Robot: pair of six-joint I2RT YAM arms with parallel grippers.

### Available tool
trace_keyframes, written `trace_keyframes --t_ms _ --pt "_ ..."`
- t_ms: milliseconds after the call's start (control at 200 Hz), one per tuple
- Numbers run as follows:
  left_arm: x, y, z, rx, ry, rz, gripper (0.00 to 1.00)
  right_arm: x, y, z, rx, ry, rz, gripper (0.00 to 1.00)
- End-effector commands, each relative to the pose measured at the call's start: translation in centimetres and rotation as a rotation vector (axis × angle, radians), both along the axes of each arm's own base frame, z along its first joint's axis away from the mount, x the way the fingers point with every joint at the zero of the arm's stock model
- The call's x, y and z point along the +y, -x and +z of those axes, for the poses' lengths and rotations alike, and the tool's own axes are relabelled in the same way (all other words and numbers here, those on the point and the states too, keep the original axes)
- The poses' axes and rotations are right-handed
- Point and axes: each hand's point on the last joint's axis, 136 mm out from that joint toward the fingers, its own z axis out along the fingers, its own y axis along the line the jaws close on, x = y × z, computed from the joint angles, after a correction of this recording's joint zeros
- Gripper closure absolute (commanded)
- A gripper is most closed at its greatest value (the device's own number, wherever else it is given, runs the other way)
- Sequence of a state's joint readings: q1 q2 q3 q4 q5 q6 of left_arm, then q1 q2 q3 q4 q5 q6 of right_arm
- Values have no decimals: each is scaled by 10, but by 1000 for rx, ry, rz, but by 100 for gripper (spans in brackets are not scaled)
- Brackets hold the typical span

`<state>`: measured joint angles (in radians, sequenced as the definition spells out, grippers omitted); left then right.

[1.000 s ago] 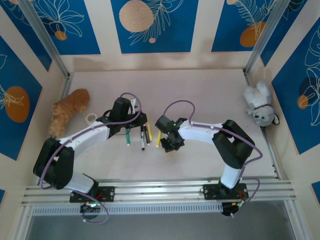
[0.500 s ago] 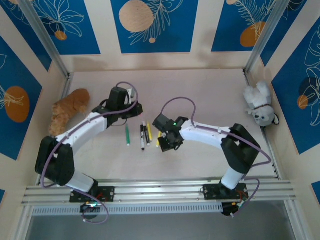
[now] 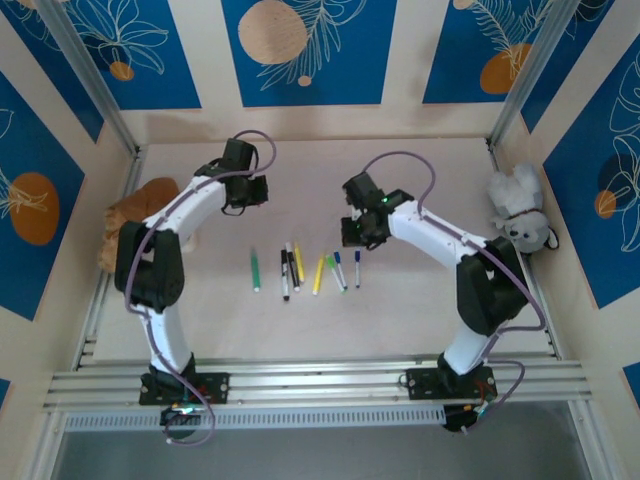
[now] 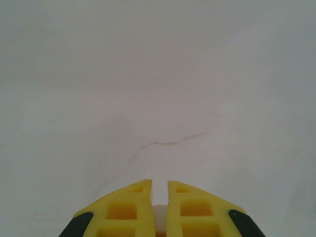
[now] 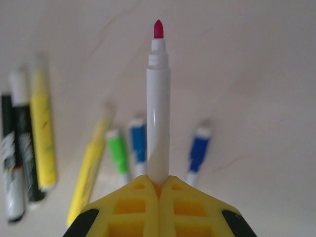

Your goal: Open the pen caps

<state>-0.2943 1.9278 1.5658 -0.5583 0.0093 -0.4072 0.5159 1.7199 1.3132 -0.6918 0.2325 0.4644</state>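
Note:
Several pens (image 3: 300,270) lie in a row at mid-table, green, black, yellow and blue-capped. In the right wrist view their caps show below me: green (image 5: 117,153) and blue (image 5: 199,148). My right gripper (image 5: 159,178) is shut on a white pen (image 5: 158,118) whose pink tip (image 5: 158,29) is bare. In the top view that gripper (image 3: 358,232) hovers just behind the row. My left gripper (image 3: 245,192) is far back left, above bare table. Its fingers (image 4: 133,207) are shut on a small pale rounded piece (image 4: 159,217), seemingly a pen cap.
An orange plush toy (image 3: 135,215) lies by the left wall, close to the left arm. A white plush toy (image 3: 518,205) sits against the right wall. Metal rails (image 3: 320,385) run along the near edge.
The left arm swung away from the pens to the back left. The right gripper closed on the white pen and lifted it back from the row, leaving the pens uncovered.

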Motion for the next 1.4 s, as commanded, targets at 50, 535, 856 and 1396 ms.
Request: trace_keyframes --t_ms 50,535,856,1396 --pt "26 -13 -18 104 -124 -6 100 -28 -43 -8 1 15 -79 100" --pt "39 -31 -79 246 -165 7 100 -50 -113 -52 41 172 -116 100" --pt "42 -30 -99 296 -145 10 100 -55 -123 -60 76 202 -122 100" --pt "47 -35 -105 301 -140 30 84 -52 -116 -82 123 218 -110 100"
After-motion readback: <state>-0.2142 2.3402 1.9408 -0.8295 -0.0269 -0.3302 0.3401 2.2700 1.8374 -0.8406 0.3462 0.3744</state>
